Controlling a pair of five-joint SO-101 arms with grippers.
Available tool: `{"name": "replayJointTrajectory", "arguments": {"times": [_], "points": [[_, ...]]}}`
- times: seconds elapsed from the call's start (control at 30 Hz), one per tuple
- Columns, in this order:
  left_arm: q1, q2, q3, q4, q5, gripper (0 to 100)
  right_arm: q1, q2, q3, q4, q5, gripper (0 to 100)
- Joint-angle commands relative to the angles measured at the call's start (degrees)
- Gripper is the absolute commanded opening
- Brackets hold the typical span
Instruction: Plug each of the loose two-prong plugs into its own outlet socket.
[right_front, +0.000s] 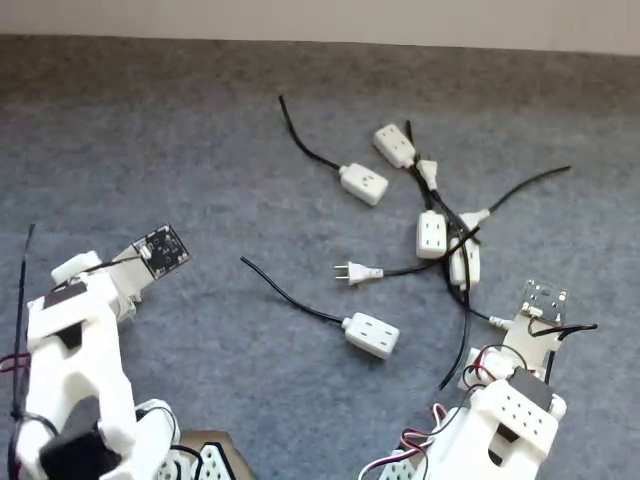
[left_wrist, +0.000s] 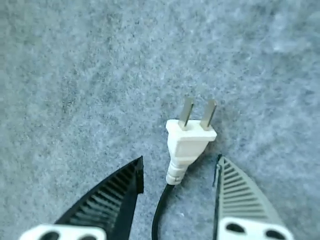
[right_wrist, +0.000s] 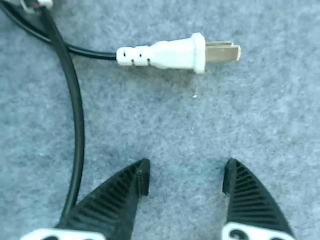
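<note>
Left plug (left_wrist: 190, 142) lies flat on the mat (right_front: 150, 130), prongs pointing away from my left gripper (left_wrist: 180, 160). Right plug (right_wrist: 167, 54) lies crosswise just beyond my right gripper (right_wrist: 187, 165), at the near right. Mid plug (right_front: 357, 271) sits loose at centre, prongs to the left.

Risks, as I judge them:
- Left: only the plug's narrow neck and cord sit between my tips. Closing here would pinch the neck, not the body, so the plug could swivel and the prongs droop.
- Right: the plug is broadside to my jaws and past the tips. Closing now catches nothing. Pushing forward may shove it along the mat.
- Thick cord (right_wrist: 75, 115) runs close beside one right finger and may snag on a reach.
- Near socket (right_front: 371, 335) is loose on the mat and will likely slide when a plug is pressed in, unless my other gripper braces it.
- The tangle (right_front: 445, 235) at far right: pulling one cord may drag its neighbours.

Jaws:
- Left: wide apart, holding nothing. The plug's neck lies between the tips with a gap on either side.
- Right: wide apart, holding nothing, bare mat between the tips.
</note>
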Motion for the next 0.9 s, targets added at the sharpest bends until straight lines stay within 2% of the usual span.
{"name": "replayJointTrajectory", "arguments": {"times": [0.0,0.13,0.4,0.57,0.87], "points": [[2.9,7.9,-3.6,-1.7,-12.5,22,-0.9,0.0,0.6,-2.0,-0.1,23.8],[4.4,7.3,-3.6,-0.2,-12.5,22,-0.9,0.0,0.6,-2.0,-0.1,23.8],[10.0,2.6,-9.4,13.5,-12.4,22,-0.9,0.0,0.6,-2.0,-0.1,23.8],[11.6,7.0,-11.9,14.0,-12.3,22,-0.9,0.0,0.6,-2.0,-0.1,23.8],[8.0,19.8,-19.6,14.2,-12.3,22,-0.9,0.0,0.6,-2.0,-0.1,23.8]]}}
